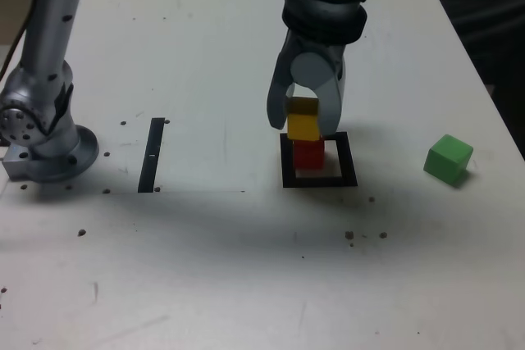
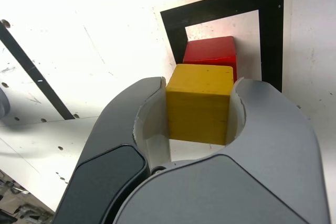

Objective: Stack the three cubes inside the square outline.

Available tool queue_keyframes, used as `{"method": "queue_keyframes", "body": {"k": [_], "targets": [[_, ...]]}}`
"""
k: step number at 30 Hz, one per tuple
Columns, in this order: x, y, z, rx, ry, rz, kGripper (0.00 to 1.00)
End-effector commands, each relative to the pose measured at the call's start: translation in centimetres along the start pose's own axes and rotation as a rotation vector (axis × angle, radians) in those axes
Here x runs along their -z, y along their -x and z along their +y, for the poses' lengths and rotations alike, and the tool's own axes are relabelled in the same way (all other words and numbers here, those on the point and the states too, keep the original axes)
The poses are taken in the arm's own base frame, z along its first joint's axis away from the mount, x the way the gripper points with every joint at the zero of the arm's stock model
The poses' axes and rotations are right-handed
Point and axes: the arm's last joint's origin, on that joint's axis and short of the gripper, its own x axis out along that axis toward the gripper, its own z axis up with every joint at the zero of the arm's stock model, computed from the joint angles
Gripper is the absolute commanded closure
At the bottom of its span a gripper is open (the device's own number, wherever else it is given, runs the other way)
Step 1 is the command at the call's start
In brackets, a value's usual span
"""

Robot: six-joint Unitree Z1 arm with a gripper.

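Note:
My gripper (image 1: 302, 123) is shut on the yellow cube (image 1: 303, 119), with a finger pressed against each of its sides in the wrist view (image 2: 199, 103). The yellow cube is directly over the red cube (image 1: 308, 155) (image 2: 210, 55); whether the two touch I cannot tell. The red cube stands in the white centre of the square outline (image 1: 320, 180) (image 2: 270, 35). The green cube (image 1: 449, 159) lies alone on the table at the exterior view's right, well away from the outline.
A narrow black strip (image 1: 152, 153) (image 2: 31, 69) lies flat to the exterior view's left of the outline. The arm's base (image 1: 41, 137) stands at the far left of that view. The table's right edge runs close behind the green cube.

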Motion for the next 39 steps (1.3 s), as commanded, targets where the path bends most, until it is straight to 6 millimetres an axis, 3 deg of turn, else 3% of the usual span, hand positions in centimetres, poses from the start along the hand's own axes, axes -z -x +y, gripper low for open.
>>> {"method": "queue_keyframes", "body": {"k": [1, 7, 9, 19, 31, 39], "targets": [[-0.3, -0.2, 0.0, 0.001, -0.007, -0.004, 0.67], [-0.6, -0.7, 0.0, 0.006, -0.024, -0.016, 0.08], [-0.6, -0.9, 0.1, 0.007, -0.024, -0.018, 0.01], [0.1, -0.7, 0.2, -0.002, -0.023, -0.026, 0.01], [2.4, 1.7, 0.6, -0.108, -0.016, -0.065, 0.01], [1.7, 3.0, 0.9, -0.172, -0.082, -0.101, 0.0]]}}
